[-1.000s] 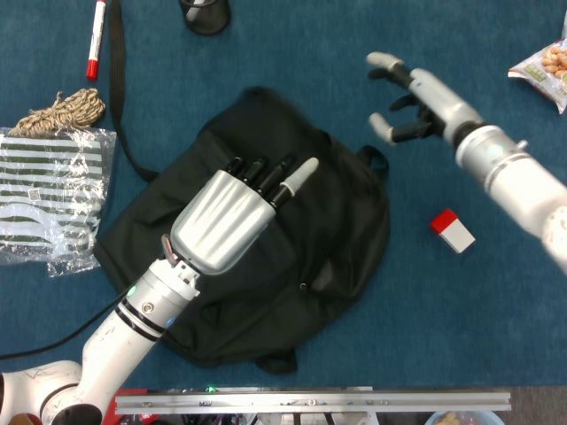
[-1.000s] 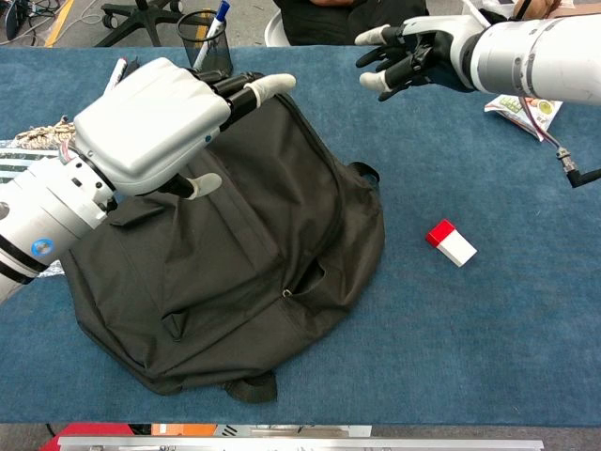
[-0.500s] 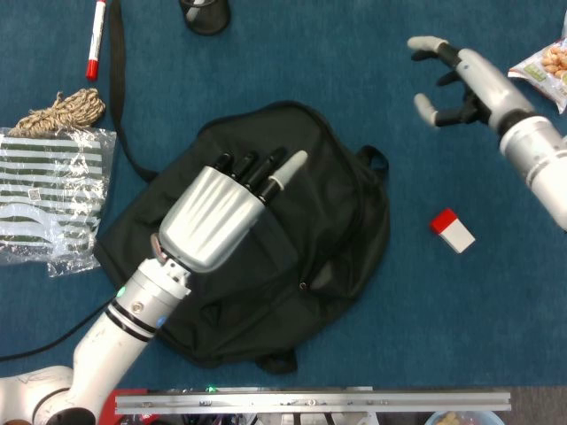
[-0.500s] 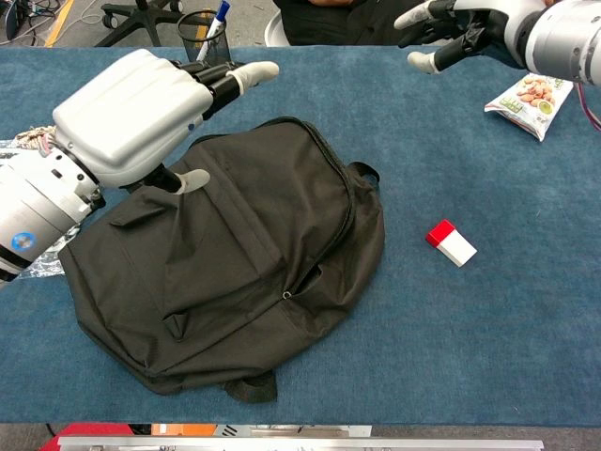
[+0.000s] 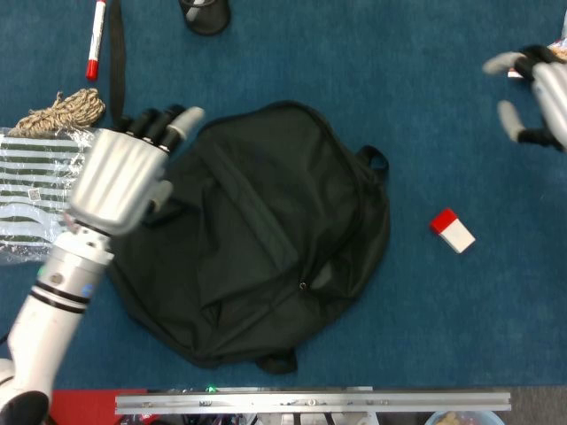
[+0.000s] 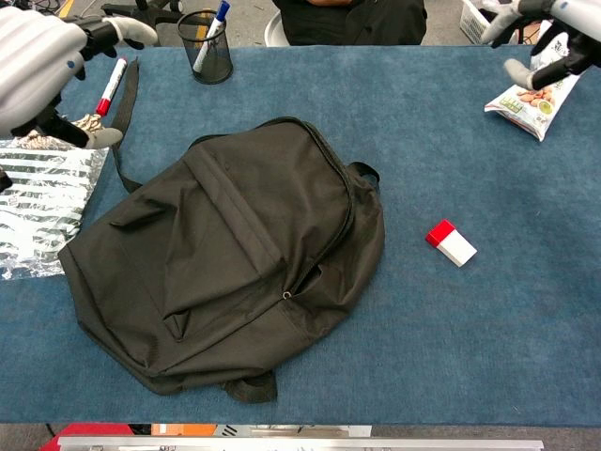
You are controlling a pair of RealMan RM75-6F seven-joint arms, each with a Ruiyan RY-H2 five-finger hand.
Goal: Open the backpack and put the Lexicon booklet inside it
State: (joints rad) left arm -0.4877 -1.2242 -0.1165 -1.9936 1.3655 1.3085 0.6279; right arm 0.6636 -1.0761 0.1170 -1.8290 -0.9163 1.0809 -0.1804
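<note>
The black backpack (image 5: 266, 221) (image 6: 235, 254) lies flat in the middle of the blue table, and its zips look closed. My left hand (image 5: 120, 173) (image 6: 33, 52) hovers off the backpack's left edge, over its strap, with fingers apart and nothing in it. Far to the right, my right hand (image 5: 532, 93) (image 6: 535, 23) is raised at the frame edge, fingers spread and empty. A flat striped item in a clear sleeve (image 5: 40, 195) (image 6: 38, 202) lies left of the backpack. I cannot read any Lexicon title on it.
A red and white box (image 5: 453, 231) (image 6: 452, 242) sits right of the backpack. A snack bag (image 6: 524, 96) lies at the far right, below my right hand. A rope bundle (image 5: 64, 110), a red marker (image 5: 94, 40) (image 6: 111, 85) and a pen cup (image 6: 207, 49) stand at the back left.
My left hand has lifted off the backpack and swung left, past its edge. My right hand has drawn away to the far right. The backpack's top has settled flat.
</note>
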